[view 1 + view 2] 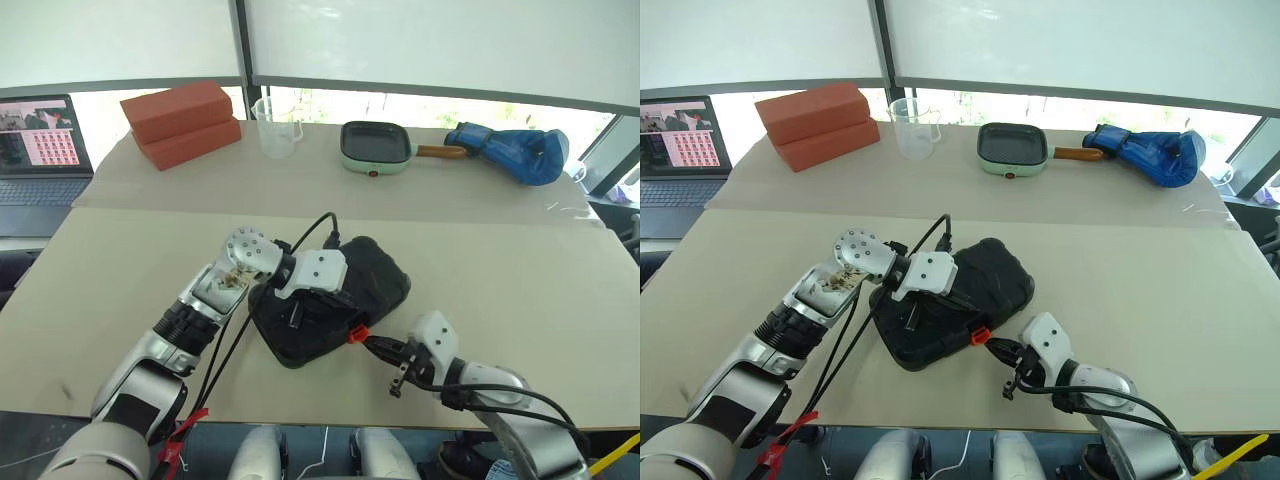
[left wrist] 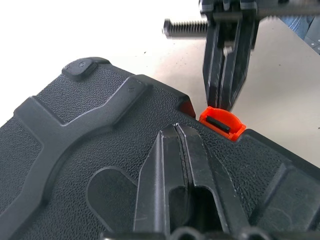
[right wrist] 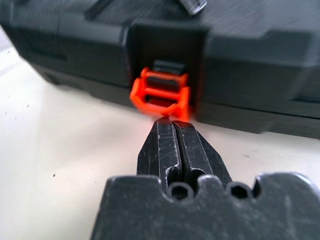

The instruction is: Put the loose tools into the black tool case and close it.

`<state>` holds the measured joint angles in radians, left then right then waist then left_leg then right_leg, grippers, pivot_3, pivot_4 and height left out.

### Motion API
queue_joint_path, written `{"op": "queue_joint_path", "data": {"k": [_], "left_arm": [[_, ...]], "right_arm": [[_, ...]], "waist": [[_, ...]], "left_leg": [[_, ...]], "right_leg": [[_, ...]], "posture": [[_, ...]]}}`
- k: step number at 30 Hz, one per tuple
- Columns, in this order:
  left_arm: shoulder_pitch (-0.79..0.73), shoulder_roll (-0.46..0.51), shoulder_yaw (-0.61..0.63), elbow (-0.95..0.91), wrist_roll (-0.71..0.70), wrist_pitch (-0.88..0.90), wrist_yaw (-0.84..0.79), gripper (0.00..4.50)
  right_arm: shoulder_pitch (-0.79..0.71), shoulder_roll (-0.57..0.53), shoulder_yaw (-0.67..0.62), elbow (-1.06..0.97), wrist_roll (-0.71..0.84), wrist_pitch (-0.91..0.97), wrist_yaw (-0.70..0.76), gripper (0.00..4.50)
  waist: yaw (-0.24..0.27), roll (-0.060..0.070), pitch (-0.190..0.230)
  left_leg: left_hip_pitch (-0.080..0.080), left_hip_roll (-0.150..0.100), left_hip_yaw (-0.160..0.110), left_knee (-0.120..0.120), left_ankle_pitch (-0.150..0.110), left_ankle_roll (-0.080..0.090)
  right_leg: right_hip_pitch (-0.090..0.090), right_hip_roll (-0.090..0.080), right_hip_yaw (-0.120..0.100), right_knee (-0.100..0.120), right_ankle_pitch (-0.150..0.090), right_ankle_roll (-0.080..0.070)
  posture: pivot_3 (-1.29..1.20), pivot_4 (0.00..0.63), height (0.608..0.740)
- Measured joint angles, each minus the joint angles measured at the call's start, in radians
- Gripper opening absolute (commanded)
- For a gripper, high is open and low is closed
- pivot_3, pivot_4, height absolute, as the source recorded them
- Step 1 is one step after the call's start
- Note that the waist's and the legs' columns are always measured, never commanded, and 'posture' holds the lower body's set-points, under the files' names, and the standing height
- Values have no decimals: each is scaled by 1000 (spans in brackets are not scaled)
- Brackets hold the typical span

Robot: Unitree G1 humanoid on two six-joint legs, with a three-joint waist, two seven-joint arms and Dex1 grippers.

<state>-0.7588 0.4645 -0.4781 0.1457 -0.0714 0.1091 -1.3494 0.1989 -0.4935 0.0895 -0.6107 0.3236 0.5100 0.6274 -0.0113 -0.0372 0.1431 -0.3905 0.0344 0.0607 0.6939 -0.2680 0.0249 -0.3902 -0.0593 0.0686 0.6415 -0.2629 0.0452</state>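
We see the black tool case [image 1: 330, 300] lying closed on the desk [image 1: 520, 290], near its front edge, with the lid down and the orange latch [image 1: 355, 334] on the side that faces 5 o'clock. Our left gripper [image 2: 175, 150] rests on top of the lid, its jaws pressed together and flat against the textured black surface, with the tips just short of the latch. Our right gripper [image 3: 172, 131] is at 5 o'clock from the case, low over the desk, and it points at the latch; in the right wrist view its jaws look pressed together, holding nothing, and their tips are touching or almost touching the lower edge of the latch. We cannot tell if the latch is fully snapped in.

Far away at 12 o'clock stand a green-rimmed square pan [image 1: 376, 145], a clear measuring cup [image 1: 276, 127] and two red bricks [image 1: 182, 122].
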Motion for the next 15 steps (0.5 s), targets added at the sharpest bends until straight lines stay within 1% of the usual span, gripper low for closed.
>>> {"op": "queue_joint_path", "data": {"k": [4,11,15], "left_arm": [[-3,-15,-3,10,4,-4,1,0],[-20,-28,-6,44,10,-36,-17,0],[-25,-31,-7,55,11,-47,-23,0]], "right_arm": [[84,14,7,-89,15,20,-43,2443],[90,100,9,-66,32,46,-135,2443],[87,122,10,-29,33,46,-157,2443]], "waist": [[4,0,0],[7,0,0],[8,0,0]], "left_leg": [[0,0,0,0,0,0],[0,0,0,0,0,0],[-1,0,0,0,0,0]], "right_leg": [[1,-1,0,-2,0,0],[1,-1,0,-2,0,1],[1,-1,0,-2,0,0]], "posture": [[0,150,740],[0,150,740],[0,150,740]]}}
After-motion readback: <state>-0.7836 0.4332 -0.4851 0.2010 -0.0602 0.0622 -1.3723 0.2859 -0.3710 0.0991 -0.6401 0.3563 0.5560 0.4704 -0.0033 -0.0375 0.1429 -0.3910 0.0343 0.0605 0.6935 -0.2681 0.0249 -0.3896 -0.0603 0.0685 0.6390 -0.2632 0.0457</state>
